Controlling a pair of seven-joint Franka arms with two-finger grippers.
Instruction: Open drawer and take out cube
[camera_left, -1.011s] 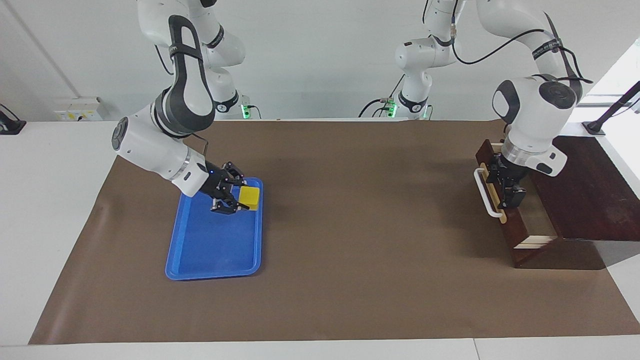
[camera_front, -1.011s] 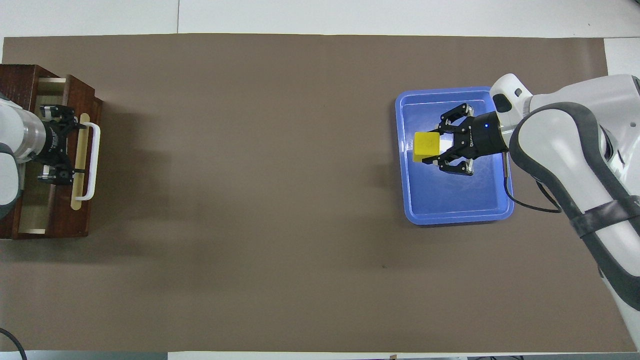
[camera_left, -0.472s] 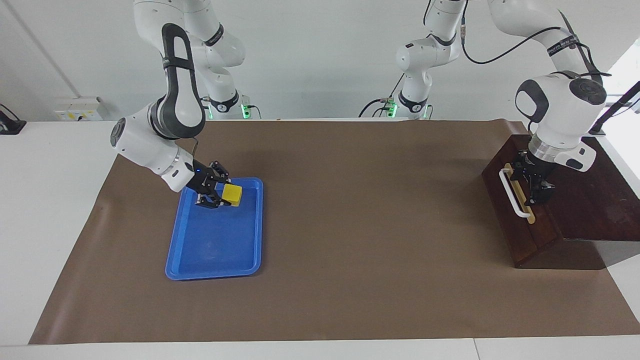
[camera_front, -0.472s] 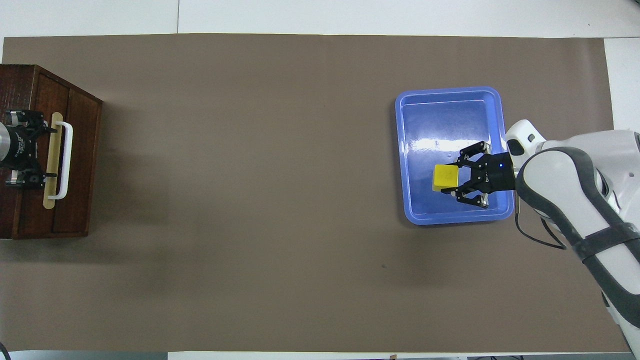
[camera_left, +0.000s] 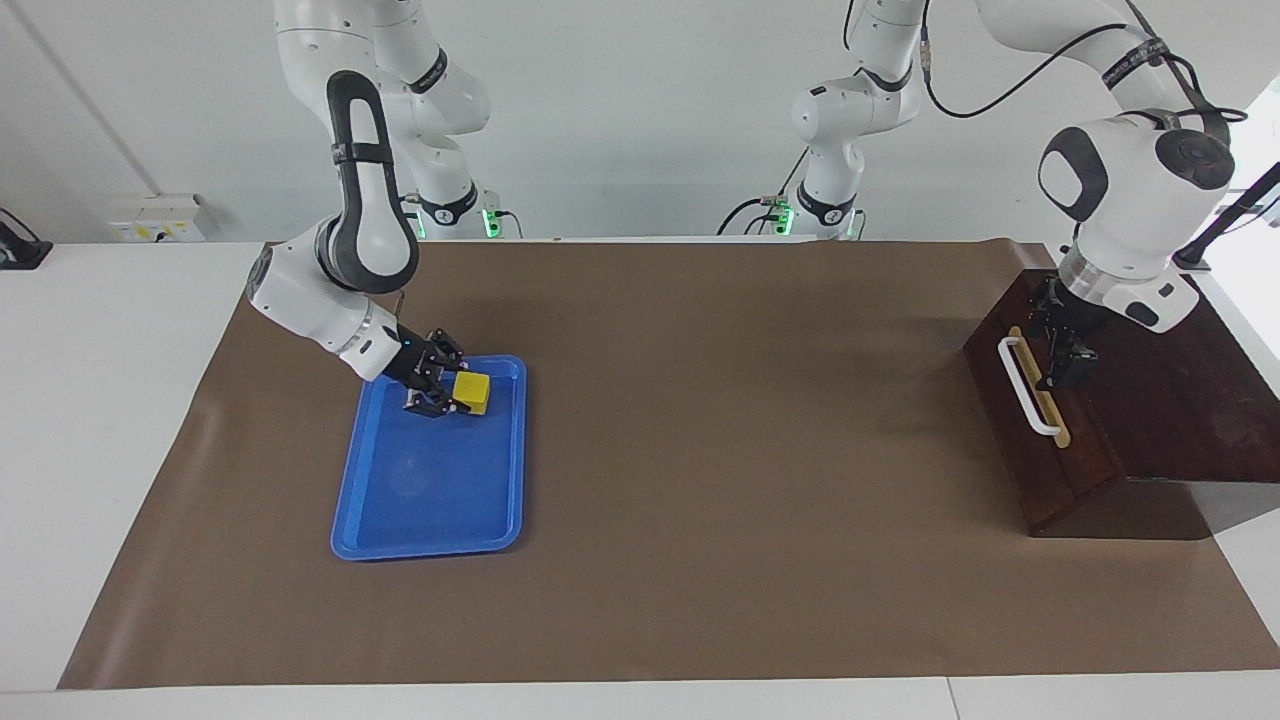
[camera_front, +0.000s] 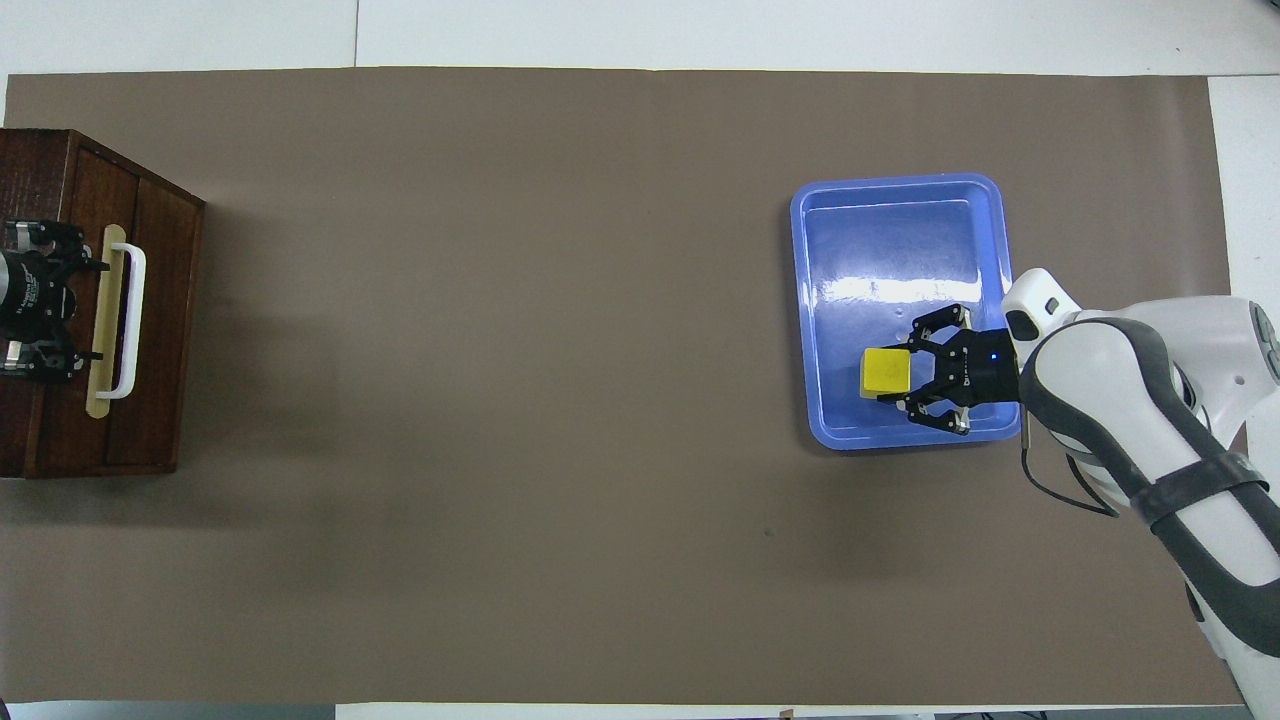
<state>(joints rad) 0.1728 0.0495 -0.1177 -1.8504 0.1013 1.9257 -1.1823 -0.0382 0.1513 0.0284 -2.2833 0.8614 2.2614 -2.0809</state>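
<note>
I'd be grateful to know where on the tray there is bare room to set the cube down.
The blue tray is bare over the whole part farther from the robots. The crowded part is its end nearest the robots, where the right hand holds the yellow cube. The brown mat between the tray and the drawer is bare too.

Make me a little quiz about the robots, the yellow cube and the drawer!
1. True or false: the drawer is shut.
2. Which claw is at the cube: left or right?
3. What is the cube in or over? A) the drawer B) the blue tray C) the bare mat

Key
1. True: its front sits flush with the box, with the left claw over it by the handle.
2. The right claw; its fingers sit on either side of the cube.
3. B, at the tray's end nearer the robots.
</note>
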